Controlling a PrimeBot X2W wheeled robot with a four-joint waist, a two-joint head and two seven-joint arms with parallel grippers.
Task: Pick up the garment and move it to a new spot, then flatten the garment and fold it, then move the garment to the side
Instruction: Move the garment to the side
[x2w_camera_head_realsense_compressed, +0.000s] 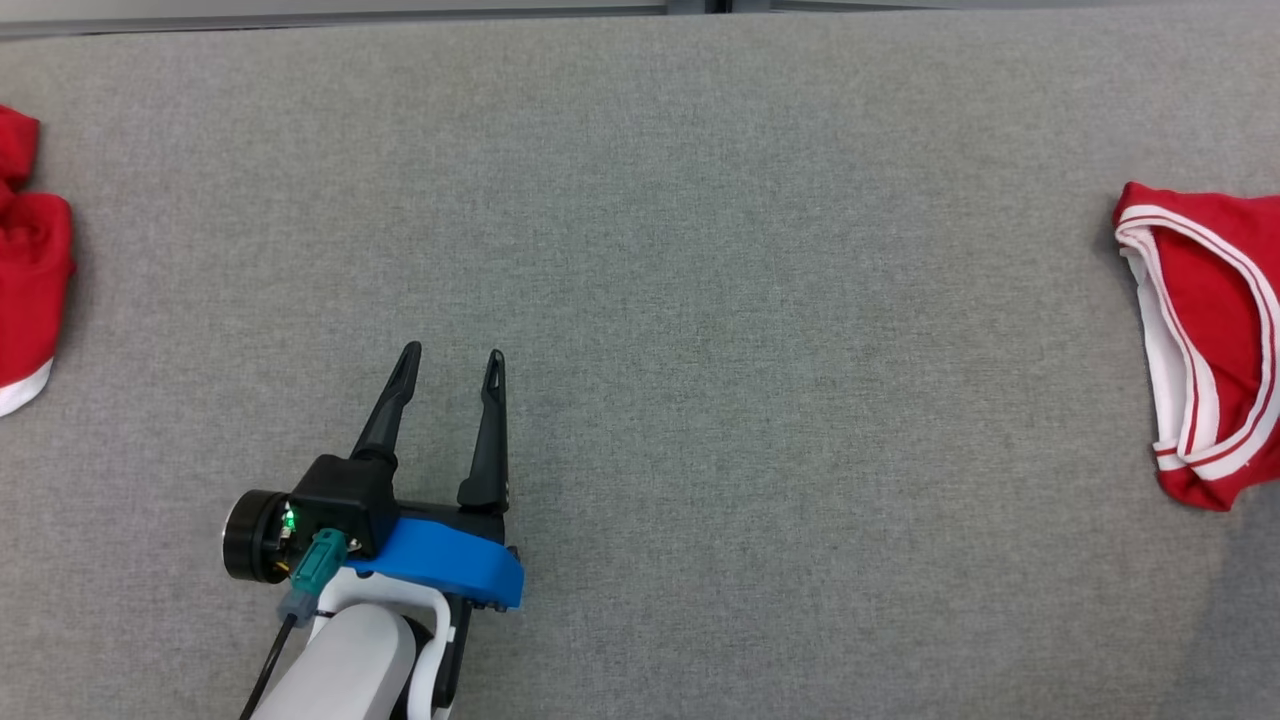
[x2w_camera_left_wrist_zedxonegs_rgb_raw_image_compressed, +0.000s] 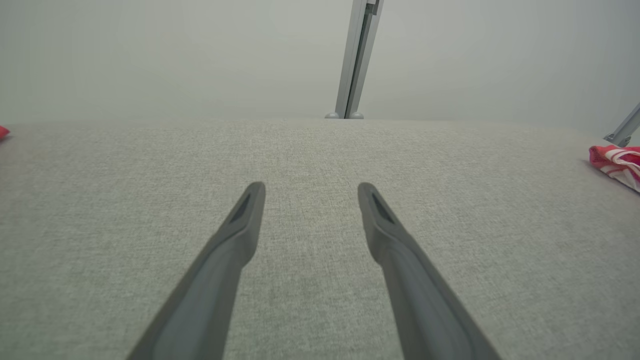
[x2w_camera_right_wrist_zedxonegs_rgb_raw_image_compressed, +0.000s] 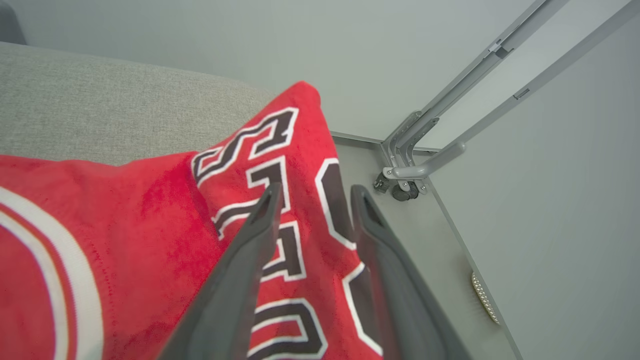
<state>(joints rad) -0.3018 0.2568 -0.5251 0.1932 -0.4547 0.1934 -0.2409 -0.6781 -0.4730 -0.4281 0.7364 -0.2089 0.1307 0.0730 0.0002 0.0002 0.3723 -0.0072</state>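
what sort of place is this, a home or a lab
Probably a lab or test cell: a grey fabric-covered table, bare pale walls with a metal post, and a red garment laid at its edge.

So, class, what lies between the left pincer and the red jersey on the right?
Only bare grey fabric surface separates left pincer and red jersey, per the head view.

You have a grey cloth-covered table (x2w_camera_head_realsense_compressed: 700, 250) before a pale wall (x2w_camera_left_wrist_zedxonegs_rgb_raw_image_compressed: 150, 50), an upright metal post (x2w_camera_left_wrist_zedxonegs_rgb_raw_image_compressed: 356, 55) at its far edge, a crumpled red cloth (x2w_camera_head_realsense_compressed: 30, 290) at its left edge, and a frame castor (x2w_camera_right_wrist_zedxonegs_rgb_raw_image_compressed: 402, 191) on the floor beside it.
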